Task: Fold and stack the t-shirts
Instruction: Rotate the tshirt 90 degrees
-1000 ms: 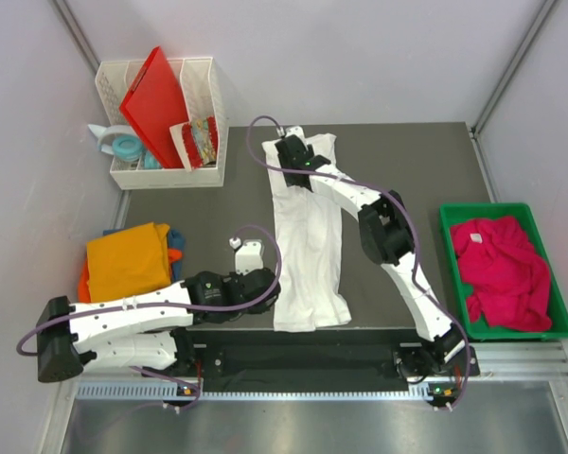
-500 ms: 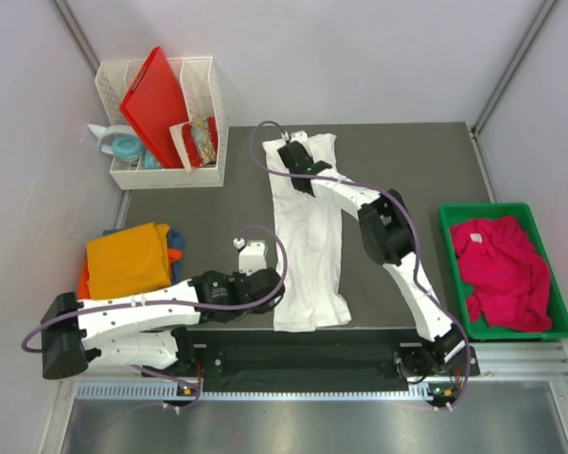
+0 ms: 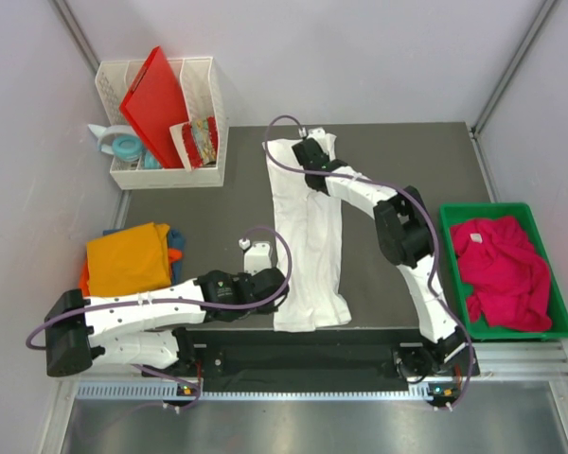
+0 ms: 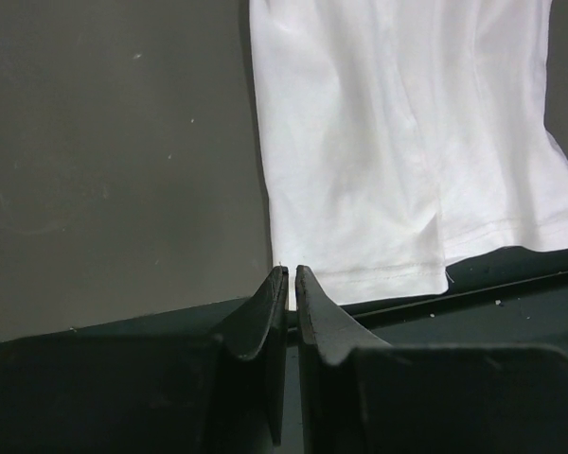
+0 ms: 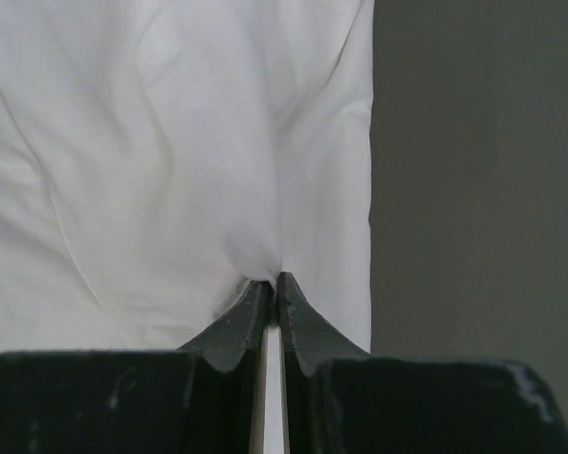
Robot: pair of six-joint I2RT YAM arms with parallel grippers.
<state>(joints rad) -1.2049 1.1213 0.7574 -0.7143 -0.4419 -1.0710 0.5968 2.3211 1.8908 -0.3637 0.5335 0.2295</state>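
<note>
We find a spread t-shirt [image 3: 308, 236] lying lengthwise down the middle of the bench [image 3: 407, 161]. Left of it, near the front, sits a stack of folded t-shirts [image 3: 128, 257]; behind that stack, a basket [image 3: 166, 175] holds an upright board [image 3: 156, 104]. At the far right, a tray [image 3: 506, 331] holds a loose t-shirt [image 3: 502, 270].

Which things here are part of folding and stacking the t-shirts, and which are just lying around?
For the job: white t-shirt, orange t-shirt, blue cloth under it, magenta t-shirt in the green bin.
Just lying about: white basket, red board in it, tape roll.
</note>
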